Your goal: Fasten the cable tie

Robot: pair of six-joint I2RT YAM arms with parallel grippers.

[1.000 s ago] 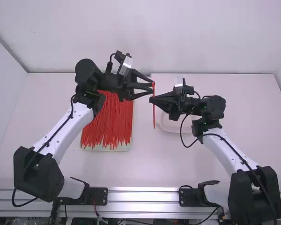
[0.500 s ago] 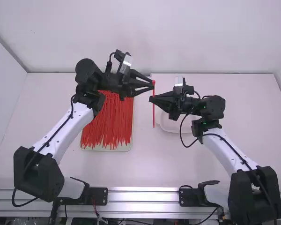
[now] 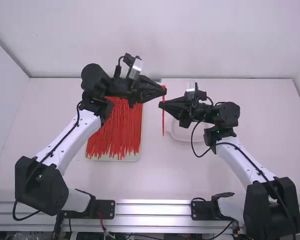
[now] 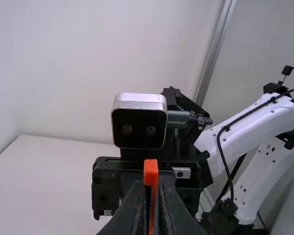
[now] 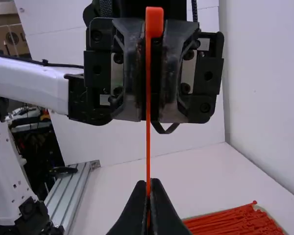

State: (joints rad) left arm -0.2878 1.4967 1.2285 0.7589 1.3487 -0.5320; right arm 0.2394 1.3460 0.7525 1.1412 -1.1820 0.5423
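A red cable tie (image 3: pixel 163 122) hangs upright above the table's middle, its square head (image 3: pixel 164 89) on top. My left gripper (image 3: pixel 161 92) reaches in from the left and is shut on the tie just below the head. My right gripper (image 3: pixel 162 105) comes from the right and is shut on the strap a little lower; the tail dangles free beneath. In the left wrist view the tie's head (image 4: pixel 151 172) stands between my own closed fingers (image 4: pixel 135 210). In the right wrist view the strap (image 5: pixel 148 147) runs from my right gripper (image 5: pixel 148 193) up into the left gripper (image 5: pixel 149 63).
A pile of red cable ties (image 3: pixel 117 127) lies on a pale tray (image 3: pixel 115 158) under the left arm. A white dish (image 3: pixel 182 134) sits on the table below the right gripper. The ties' pile (image 5: pixel 230 220) also shows on the table in the right wrist view.
The left gripper's fingers, partly open a second ago, have closed onto the tie near its head. The right gripper has kept hold of the strap and barely moved.
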